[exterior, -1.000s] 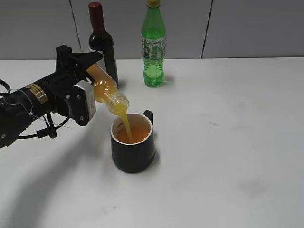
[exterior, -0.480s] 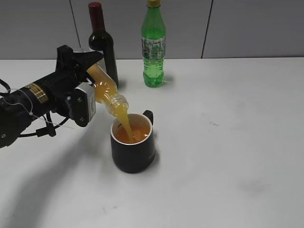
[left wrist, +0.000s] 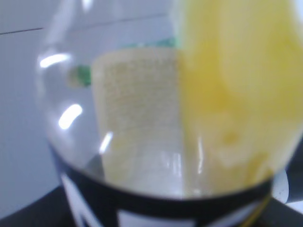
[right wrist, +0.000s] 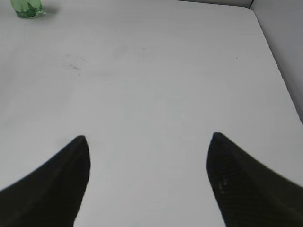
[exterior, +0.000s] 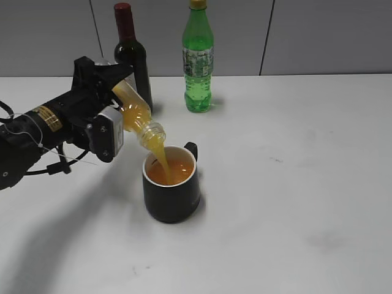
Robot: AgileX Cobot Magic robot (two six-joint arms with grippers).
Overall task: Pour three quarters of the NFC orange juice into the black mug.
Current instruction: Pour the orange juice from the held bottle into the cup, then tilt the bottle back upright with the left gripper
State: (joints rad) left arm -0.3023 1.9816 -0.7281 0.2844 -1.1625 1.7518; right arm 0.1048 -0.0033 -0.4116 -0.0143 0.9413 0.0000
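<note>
Here, on a white table (exterior: 294, 202): left gripper (exterior: 110, 101) clamped around a tilted juice bottle (exterior: 136, 116), neck pointing down and to the right. Open mouth of the bottle just above the left rim of a black mug (exterior: 172, 187). Thin orange stream falling from the mouth into the mug. Inside the mug, orange juice partway up the cream wall. Mug upright near the middle of the table, slightly left, handle on the far right side. Bottle not touching the mug.

Behind the gripper, at the far left edge of the table: a dark wine bottle (exterior: 130, 55) with a red cap, upright. To its right, also at the far edge: a green soda bottle (exterior: 198, 58) with a yellow cap, upright. Both well apart from the mug.

Very close in the left wrist view: the bottle (left wrist: 189, 109), blurred, filling almost the whole frame. Orange liquid on the right side, clear plastic on the left, black label band along the bottom.

In the right wrist view: right gripper (right wrist: 149, 182) hanging over bare table, two dark fingers (right wrist: 61, 184) spread wide with nothing between them. Base of the green bottle (right wrist: 27, 8) just visible in the far left corner.
</note>
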